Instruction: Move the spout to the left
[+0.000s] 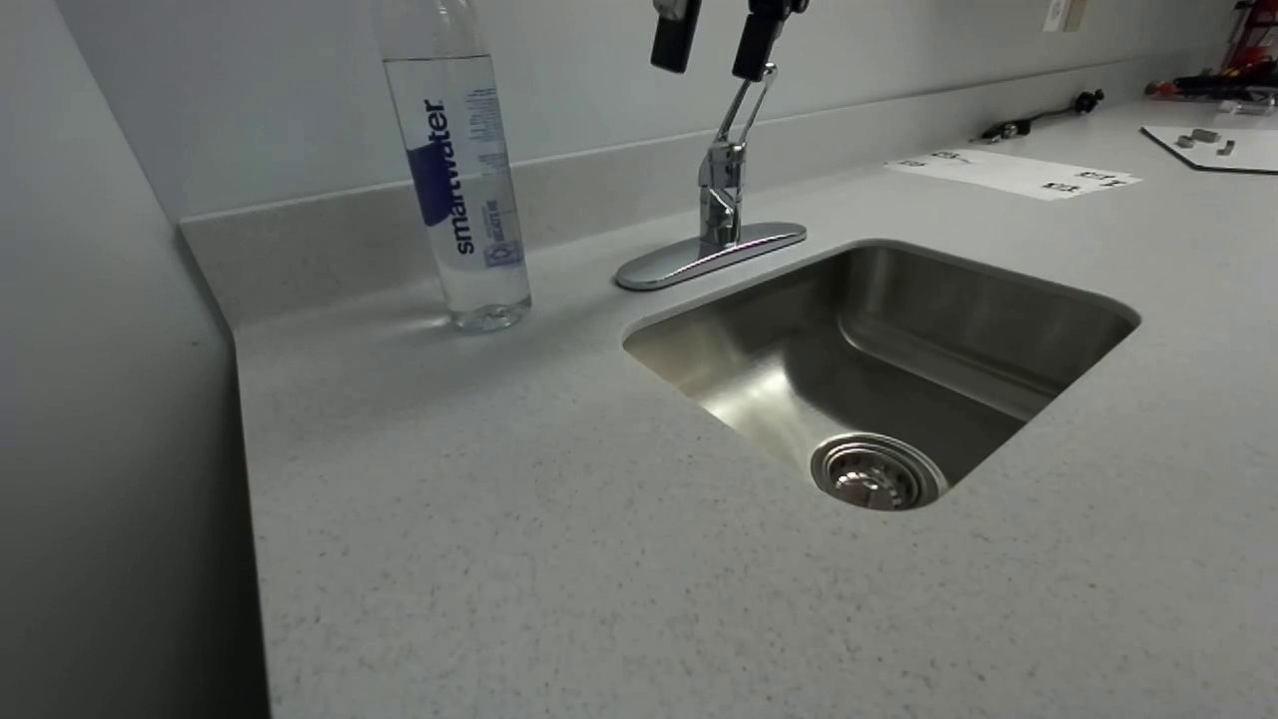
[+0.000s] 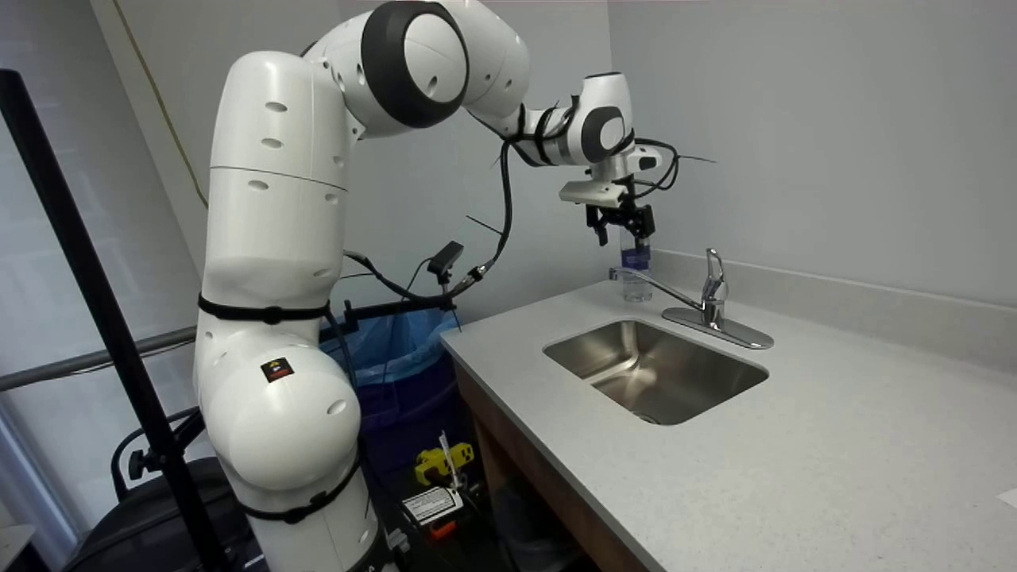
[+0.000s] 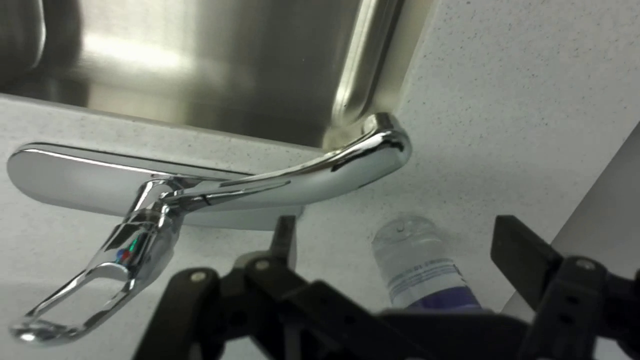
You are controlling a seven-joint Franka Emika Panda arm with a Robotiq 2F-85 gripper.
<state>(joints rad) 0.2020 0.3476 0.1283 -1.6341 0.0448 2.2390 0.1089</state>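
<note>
The chrome spout (image 2: 666,291) extends from the faucet base plate (image 2: 727,328) beside the sink, toward the bottle's side. In the wrist view the spout (image 3: 320,182) runs from the faucet body to a downturned tip near the sink's corner. In an exterior view the spout is not clearly made out behind the faucet's lever handle (image 1: 747,108). My gripper (image 2: 622,240) is open and empty, held above the counter near the spout. Its fingers (image 3: 394,225) are wide apart and do not touch the spout. The gripper also shows above the faucet in an exterior view (image 1: 711,62).
A tall clear water bottle (image 1: 459,180) stands on the counter near the faucet. It shows between the fingers in the wrist view (image 3: 417,262), its upper part hidden. The sink (image 2: 628,357) lies in front of the faucet. A wall and backsplash (image 1: 329,250) stand behind.
</note>
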